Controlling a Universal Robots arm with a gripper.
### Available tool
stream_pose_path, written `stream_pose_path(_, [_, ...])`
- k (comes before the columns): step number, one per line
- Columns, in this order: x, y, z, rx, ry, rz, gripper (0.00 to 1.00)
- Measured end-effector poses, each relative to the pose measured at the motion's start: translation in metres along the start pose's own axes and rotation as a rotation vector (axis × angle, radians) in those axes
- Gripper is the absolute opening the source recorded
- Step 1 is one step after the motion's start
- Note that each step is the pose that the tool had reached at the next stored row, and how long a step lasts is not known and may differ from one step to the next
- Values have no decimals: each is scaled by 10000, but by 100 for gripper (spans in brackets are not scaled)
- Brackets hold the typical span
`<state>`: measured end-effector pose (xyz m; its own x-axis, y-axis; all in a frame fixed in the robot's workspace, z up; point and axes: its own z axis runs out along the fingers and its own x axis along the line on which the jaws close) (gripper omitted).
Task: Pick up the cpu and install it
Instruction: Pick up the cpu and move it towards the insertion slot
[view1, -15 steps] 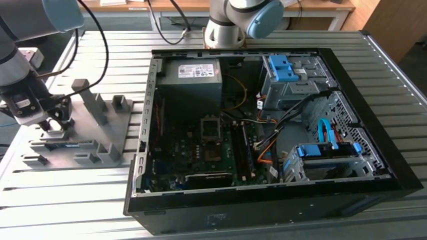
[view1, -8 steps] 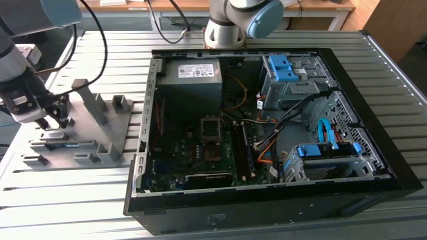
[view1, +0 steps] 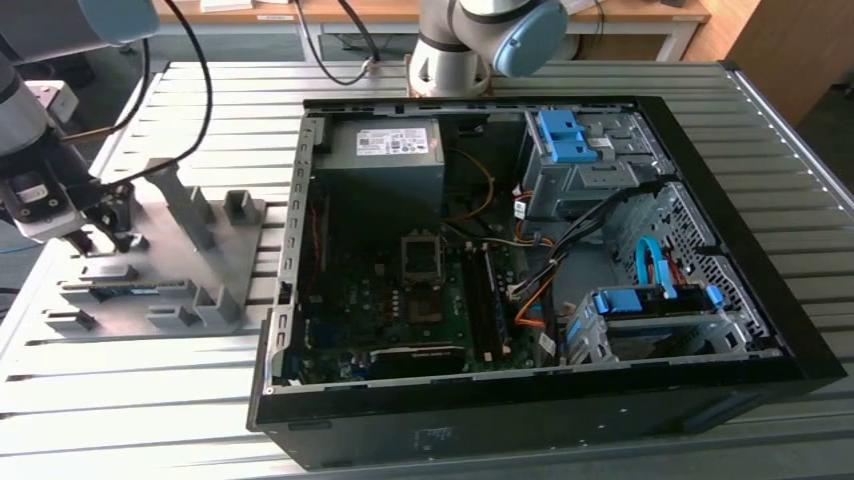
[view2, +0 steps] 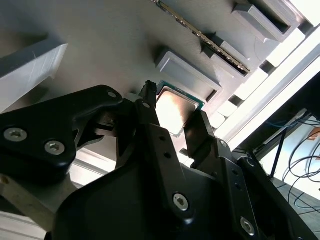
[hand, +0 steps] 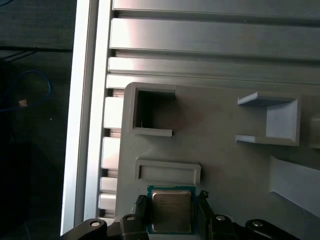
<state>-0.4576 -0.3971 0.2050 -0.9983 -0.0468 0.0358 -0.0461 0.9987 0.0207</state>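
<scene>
The cpu (hand: 170, 212) is a small square chip with a pale metal top and a green rim. It lies flat on the grey parts fixture (hand: 225, 165), beside a low rectangular block (hand: 167, 171). My gripper (hand: 171, 201) reaches down over it with one black finger against each of two opposite edges, shut on the chip. In the second wrist view the cpu (view2: 176, 114) shines between the two fingers (view2: 149, 107). In the exterior view my gripper (view1: 104, 240) stands low over the fixture (view1: 180, 250) at that view's left. The dark socket (view1: 422, 256) sits mid-motherboard inside the open computer case (view1: 534, 102).
A long narrow memory stick (view2: 202, 36) stands in a slot of the fixture, near upright grey holders (view1: 240, 207). The case holds a grey power-supply box (view1: 384, 150), blue drive brackets (view1: 567, 135) and loose cables (view1: 587, 225). The slatted metal table (view1: 134, 400) ends just beyond the fixture.
</scene>
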Motion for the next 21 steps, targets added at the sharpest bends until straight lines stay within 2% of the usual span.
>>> stream_pose_path(13, [6,3,-164,0,1,-1,47])
stream_pose_path(21, [8,5,-231,0,0,0,47])
